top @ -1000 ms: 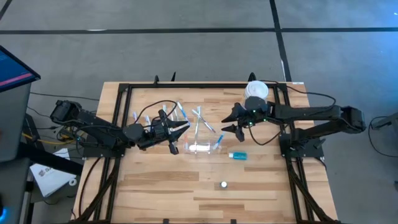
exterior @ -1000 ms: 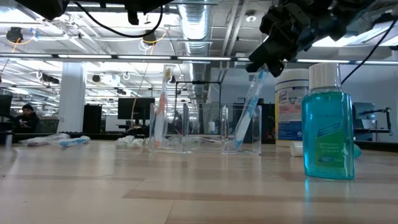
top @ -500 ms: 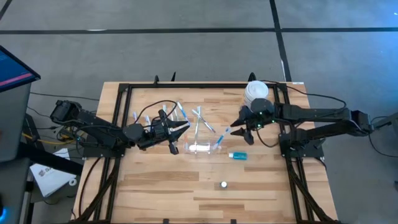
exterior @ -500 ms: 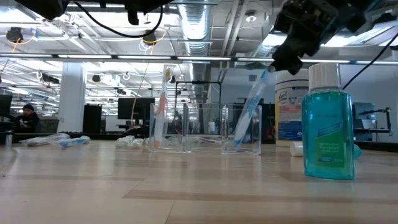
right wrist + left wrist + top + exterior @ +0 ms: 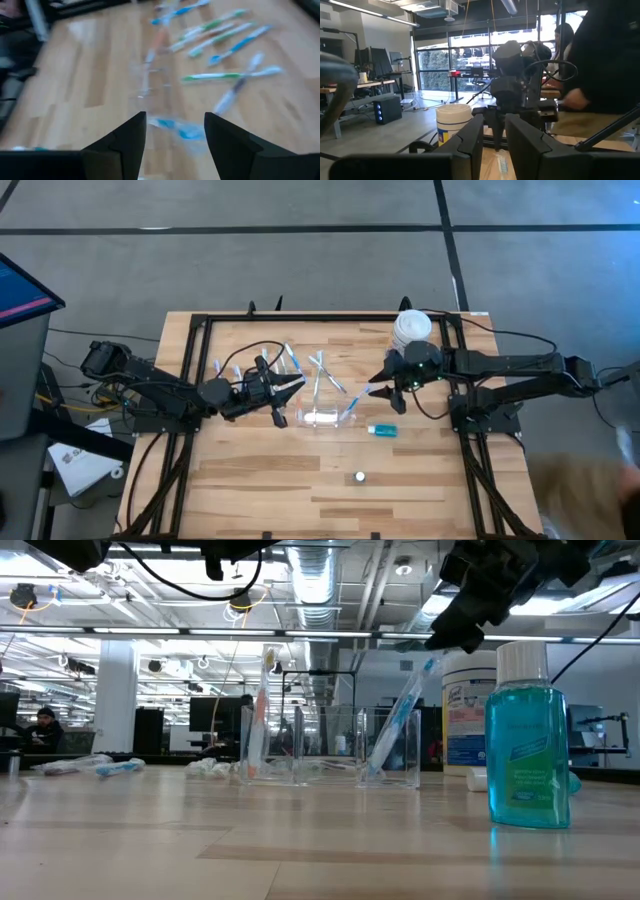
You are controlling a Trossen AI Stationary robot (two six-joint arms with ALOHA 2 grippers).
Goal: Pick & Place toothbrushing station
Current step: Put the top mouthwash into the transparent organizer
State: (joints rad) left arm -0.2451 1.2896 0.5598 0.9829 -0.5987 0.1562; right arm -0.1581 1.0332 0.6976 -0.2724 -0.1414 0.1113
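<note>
One toothbrush (image 5: 397, 725) leans in the clear holder (image 5: 322, 418), your right gripper (image 5: 388, 387) spread empty just above its tip; nudge it retreating and it tips out

Clear holder (image 5: 330, 745) with toothbrushes on a wooden counter (image 5: 300, 480)
Two brushes lean inside it; loose toothbrushes (image 5: 290, 365) lie scattered behind, and a blue-ended tube (image 5: 381, 430) lies beside it.

Overhead looks down; low view level — both share table (image 5: 250, 470)
</note>
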